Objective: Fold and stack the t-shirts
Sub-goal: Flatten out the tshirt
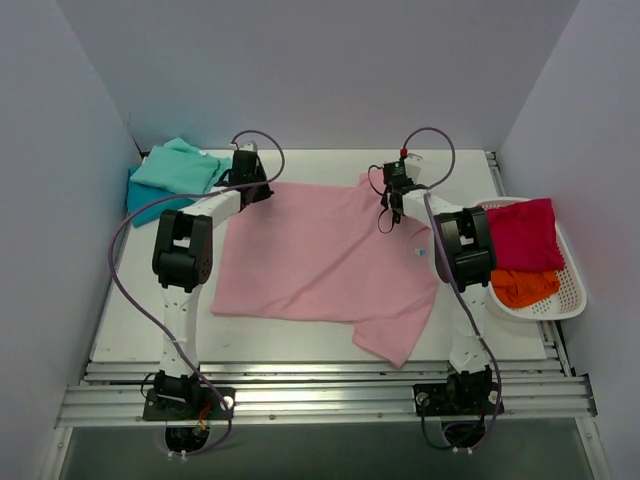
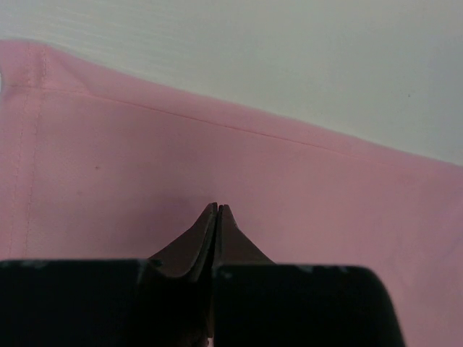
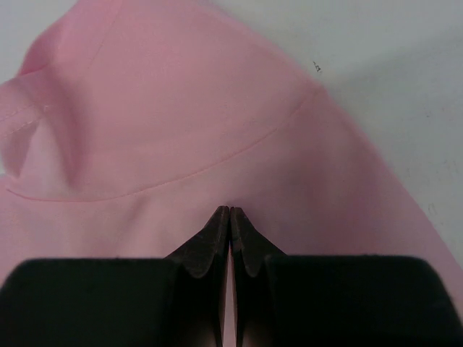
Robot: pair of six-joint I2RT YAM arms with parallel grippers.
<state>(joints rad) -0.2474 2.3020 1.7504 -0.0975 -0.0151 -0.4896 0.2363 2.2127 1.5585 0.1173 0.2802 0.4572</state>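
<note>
A light pink t-shirt (image 1: 320, 255) lies spread flat over the middle of the table, with one sleeve hanging toward the front right. My left gripper (image 1: 253, 188) is at its far left corner. In the left wrist view, the jaws (image 2: 217, 207) are closed with their tips on the pink cloth (image 2: 289, 173), just inside the hem. My right gripper (image 1: 388, 216) is at the far right shoulder. Its jaws (image 3: 230, 210) are closed on the pink cloth (image 3: 159, 108), near a seam. A mint green t-shirt (image 1: 180, 168) lies folded on a teal blue one (image 1: 145, 195) at the far left.
A white lattice basket (image 1: 572, 290) at the right edge holds a crimson red t-shirt (image 1: 522, 235) and an orange one (image 1: 522, 287). White walls close in the table at the back and on both sides. A bare table strip (image 1: 150, 330) runs along the front left.
</note>
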